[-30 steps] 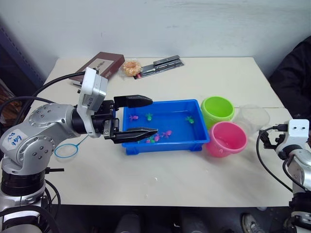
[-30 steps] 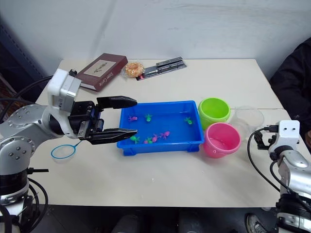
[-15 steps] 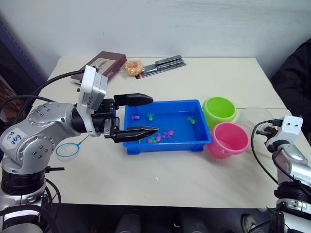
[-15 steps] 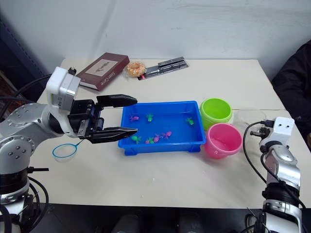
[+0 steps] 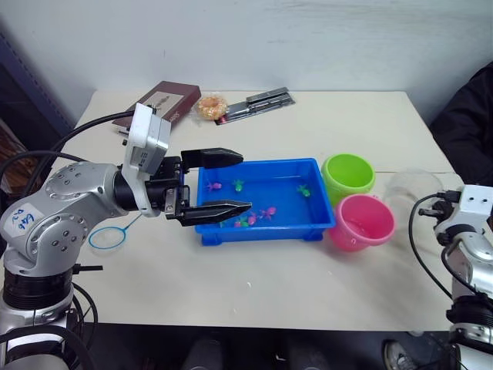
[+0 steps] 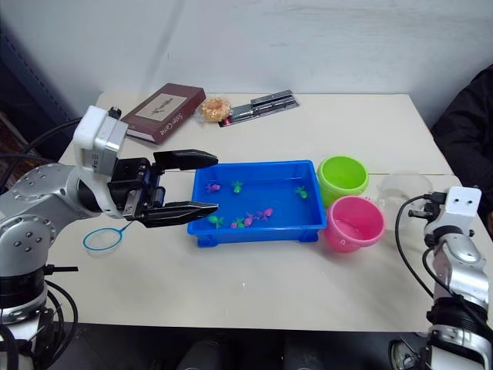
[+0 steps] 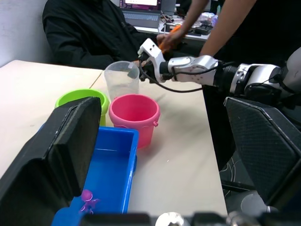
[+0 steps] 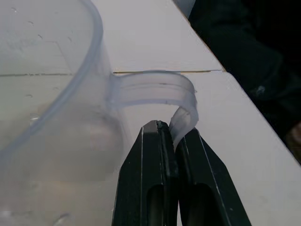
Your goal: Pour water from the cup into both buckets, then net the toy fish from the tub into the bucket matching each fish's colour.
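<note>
my right pincer (image 8: 171, 141) is clamped on the handle of the cup (image 7: 122, 79), fingers pressed together around the thin strip. over the last second that arm has barely moved: its wrist has stayed out near the tabletop (image 5: 254, 285) edge, with the cup standing just behind the pink bucket and right of the green bucket (image 5: 347, 176). i judge the grip is set and the lift for the first pour comes next.

my left pincer (image 5: 219, 183) has stayed put, fingers wide apart, hovering at the left end of the tub (image 5: 266, 229). toy fish (image 5: 268, 211), pink and green, lie in the tub. a small net (image 5: 108, 237) lies on the tabletop to the left.

writing: a book (image 6: 162, 111) at the far edge has a cover title, too small to read.
</note>
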### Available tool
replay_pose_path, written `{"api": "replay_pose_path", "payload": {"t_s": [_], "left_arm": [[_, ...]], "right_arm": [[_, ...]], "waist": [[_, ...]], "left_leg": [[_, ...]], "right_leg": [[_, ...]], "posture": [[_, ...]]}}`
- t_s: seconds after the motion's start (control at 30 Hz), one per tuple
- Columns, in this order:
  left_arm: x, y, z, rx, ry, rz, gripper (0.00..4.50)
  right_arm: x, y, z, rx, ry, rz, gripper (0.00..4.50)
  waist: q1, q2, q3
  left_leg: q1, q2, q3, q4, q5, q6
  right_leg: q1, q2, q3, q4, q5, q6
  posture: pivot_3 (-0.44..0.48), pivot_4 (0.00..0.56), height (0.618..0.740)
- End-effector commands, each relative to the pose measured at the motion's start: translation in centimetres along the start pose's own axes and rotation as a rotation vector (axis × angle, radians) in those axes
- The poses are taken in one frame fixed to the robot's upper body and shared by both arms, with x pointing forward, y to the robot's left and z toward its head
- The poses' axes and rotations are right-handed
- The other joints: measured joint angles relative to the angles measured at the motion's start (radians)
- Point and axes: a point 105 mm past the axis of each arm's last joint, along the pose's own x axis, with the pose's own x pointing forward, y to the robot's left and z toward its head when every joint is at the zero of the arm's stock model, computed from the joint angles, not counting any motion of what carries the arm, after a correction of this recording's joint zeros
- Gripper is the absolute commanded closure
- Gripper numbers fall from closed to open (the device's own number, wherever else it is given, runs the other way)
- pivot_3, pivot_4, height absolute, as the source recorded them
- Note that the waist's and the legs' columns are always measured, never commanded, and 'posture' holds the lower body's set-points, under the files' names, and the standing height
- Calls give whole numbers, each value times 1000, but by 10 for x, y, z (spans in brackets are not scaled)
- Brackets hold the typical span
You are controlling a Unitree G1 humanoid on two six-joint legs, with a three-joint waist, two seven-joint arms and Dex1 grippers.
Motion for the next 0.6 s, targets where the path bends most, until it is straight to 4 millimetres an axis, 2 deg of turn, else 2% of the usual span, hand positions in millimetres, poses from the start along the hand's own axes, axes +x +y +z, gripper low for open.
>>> {"api": "replay_pose_path", "payload": {"t_s": [0.03, 0.17, 0.37, 0.6], "left_arm": [[2, -2, 6, 33, -12, -24, 0], [4, -2, 5, 29, -10, -36, 0], [8, 3, 3, 15, -8, -46, 0], [16, 3, 3, 44, -6, -73, 0]], "right_arm": [[-13, -11, 43, -111, -132, 30, 4438], [-23, -13, 59, -207, -174, 48, 4438], [-34, -2, 79, -446, -256, 109, 4438], [-40, 11, 97, -708, -362, 103, 4438]], "waist": [[0, 0, 0], [-3, 0, 0], [0, 0, 0], [1, -1, 1]], "left_leg": [[0, 0, 0, 0, 0, 0], [1, 0, 1, 0, 0, 0], [1, 0, 1, 0, 0, 0], [1, 0, 1, 0, 0, -1]], "right_leg": [[0, 0, 0, 0, 0, 0], [0, 0, 1, -1, 0, 0], [0, 0, 1, -1, 0, 0], [0, 0, 0, -1, 0, 0]], "posture": [[0, 150, 740], [0, 150, 740], [0, 150, 740], [0, 150, 740]]}}
